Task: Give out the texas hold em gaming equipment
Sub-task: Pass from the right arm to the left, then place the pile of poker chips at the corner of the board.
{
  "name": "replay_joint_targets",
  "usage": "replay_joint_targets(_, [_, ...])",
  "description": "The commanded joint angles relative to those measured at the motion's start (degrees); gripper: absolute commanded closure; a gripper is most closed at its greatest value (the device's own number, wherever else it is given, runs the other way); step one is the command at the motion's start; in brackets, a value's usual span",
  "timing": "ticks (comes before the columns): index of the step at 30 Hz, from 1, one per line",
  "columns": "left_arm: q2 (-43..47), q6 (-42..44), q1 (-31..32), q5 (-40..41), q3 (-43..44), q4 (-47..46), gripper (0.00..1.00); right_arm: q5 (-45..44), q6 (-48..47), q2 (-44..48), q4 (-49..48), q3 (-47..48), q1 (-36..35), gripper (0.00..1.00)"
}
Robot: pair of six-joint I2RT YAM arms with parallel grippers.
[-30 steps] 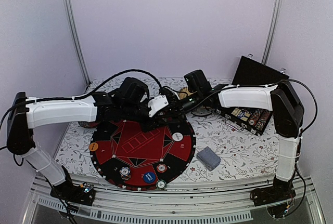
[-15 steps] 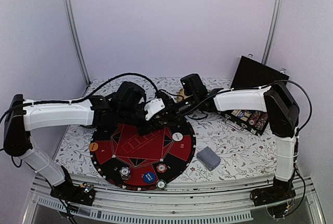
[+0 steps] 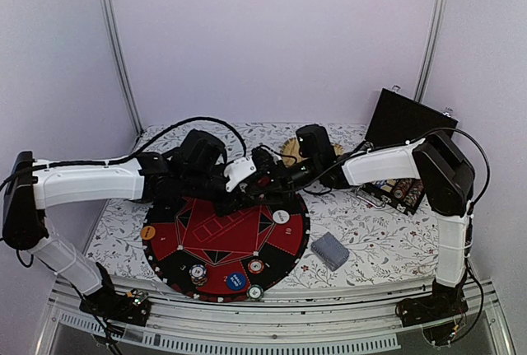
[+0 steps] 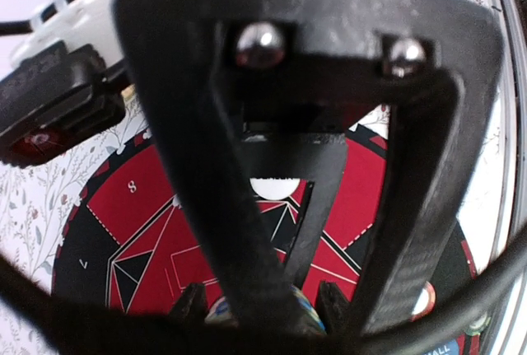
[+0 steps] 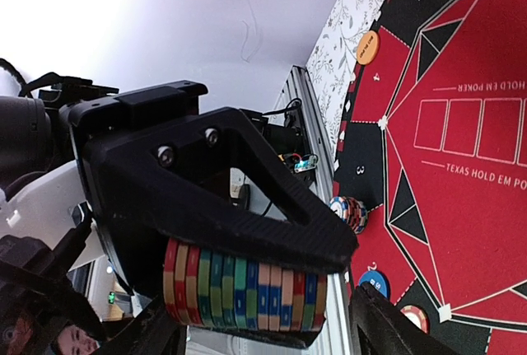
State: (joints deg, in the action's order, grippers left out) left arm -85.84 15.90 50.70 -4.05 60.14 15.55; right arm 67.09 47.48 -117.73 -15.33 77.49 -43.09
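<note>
Multicoloured chip stack (image 5: 243, 293) sits clamped in the left fingers (image 5: 272, 240) over the poker mat (image 5: 461, 207) (overhead, both wrists hide it); right fingers (image 5: 383, 330) stand apart either side, only partly in frame.

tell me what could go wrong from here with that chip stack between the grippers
The chip stack lies sideways in the left gripper, clamped along its length, so a chip could slip out of the row. The right gripper is open, its fingers flanking that stack; backing off crooked might knock it loose over the poker mat.
</note>
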Motion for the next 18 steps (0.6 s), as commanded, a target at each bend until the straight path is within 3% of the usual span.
replay_joint_targets(1, [0.82, -2.06, -1.19, -0.78, 0.53, -0.47, 1.00, -0.35, 3.91, 1.08, -5.55, -2.48, 1.92, 0.30])
replay_joint_targets(4, [0.77, -5.58, -2.38, -0.42, -0.21, 1.58, 1.00, -3.34, 3.93, 2.87, -5.86, -4.46, 3.62, 0.25])
replay_joint_targets(12, [5.91, -20.30, -6.75, 3.46, -7.38, 3.33, 1.00, -9.99, 1.54, 8.82, -5.38, -12.44, 9.62, 0.25])
replay_joint_targets(18, [9.08, -35.87, -11.88, 12.41, -15.18, 6.07, 1.00, -15.77, -11.56, 12.37, 8.87, -10.42, 10.57, 0.25])
